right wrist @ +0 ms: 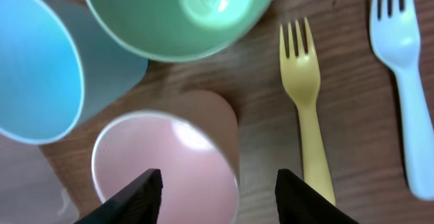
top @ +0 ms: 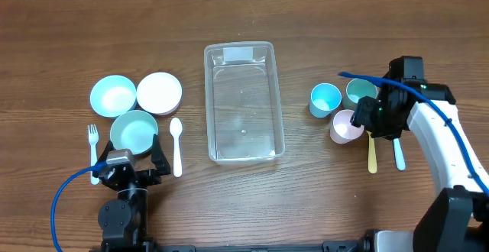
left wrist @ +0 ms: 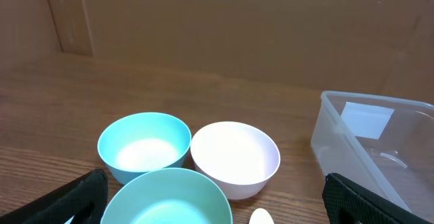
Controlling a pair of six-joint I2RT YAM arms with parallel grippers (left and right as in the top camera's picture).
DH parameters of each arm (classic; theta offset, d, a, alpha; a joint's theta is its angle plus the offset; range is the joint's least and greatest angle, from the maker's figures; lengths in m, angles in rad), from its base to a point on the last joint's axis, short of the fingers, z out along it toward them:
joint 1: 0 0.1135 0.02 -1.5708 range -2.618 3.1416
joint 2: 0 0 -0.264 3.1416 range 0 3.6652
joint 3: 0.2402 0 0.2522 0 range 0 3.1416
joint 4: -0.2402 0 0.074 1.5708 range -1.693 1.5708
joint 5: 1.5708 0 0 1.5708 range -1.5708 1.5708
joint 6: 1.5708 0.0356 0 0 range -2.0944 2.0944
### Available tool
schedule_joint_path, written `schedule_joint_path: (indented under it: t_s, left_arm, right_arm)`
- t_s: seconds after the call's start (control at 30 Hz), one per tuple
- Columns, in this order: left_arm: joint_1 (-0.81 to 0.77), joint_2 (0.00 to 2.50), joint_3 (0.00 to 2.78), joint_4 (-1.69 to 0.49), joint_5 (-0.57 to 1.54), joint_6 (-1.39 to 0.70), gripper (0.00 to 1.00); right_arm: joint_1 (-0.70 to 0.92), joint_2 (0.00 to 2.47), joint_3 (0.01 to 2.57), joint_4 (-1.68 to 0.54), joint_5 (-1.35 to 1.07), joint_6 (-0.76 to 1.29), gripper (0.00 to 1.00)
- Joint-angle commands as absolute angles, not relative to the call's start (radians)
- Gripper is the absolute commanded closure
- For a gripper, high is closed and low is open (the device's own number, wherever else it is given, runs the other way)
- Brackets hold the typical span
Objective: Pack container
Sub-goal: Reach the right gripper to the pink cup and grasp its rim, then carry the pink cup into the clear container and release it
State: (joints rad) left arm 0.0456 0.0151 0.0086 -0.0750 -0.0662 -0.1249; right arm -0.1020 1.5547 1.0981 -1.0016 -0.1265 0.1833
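Overhead: container lies open on the desk. Left tool, left of the container, has its fingers wide apart at a teal bowl, gripping nothing. Right tool, right of the container, has its fingers apart astride the wall of a pink cup, not clamped.

Wood-grain table; behind it, seemingly a brown wall.

A: Wooden table. Landmark is the clear container, standing mid-table.
B: To its left?
A: White spoon nearest. Then the white bowl, blue bowl and green bowl, clustered. Pale fork farthest out.
B: To its right?
A: Blue cup, green cup and pink cup, bunched together. Yellow fork and light blue fork lie beyond them.
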Motion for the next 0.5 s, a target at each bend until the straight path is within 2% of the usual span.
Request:
schedule_joint_path:
  t_s: [0.0,0.1,0.33,0.47]
  left_arm:
    - [0.045,0.005,0.006,-0.070,-0.078,-0.135,0.00]
    - [0.045,0.005,0.006,-0.070,-0.078,-0.135,0.00]
    - [0.045,0.005,0.006,-0.071,-0.078,-0.135,0.00]
    - [0.045,0.005,0.006,-0.070,-0.078,-0.135,0.00]
  right_arm:
    - [-0.101,1.568,1.031,-0.943,-0.136,0.188,0.46]
    - [-0.101,1.568,1.000,-0.920,-0.136,0.188,0.51]
    - [-0.101,1.568,0.989,-0.905,-0.136,0.188,0.80]
    - [-0.101,1.568,0.990,-0.906,-0.136,0.196,0.85]
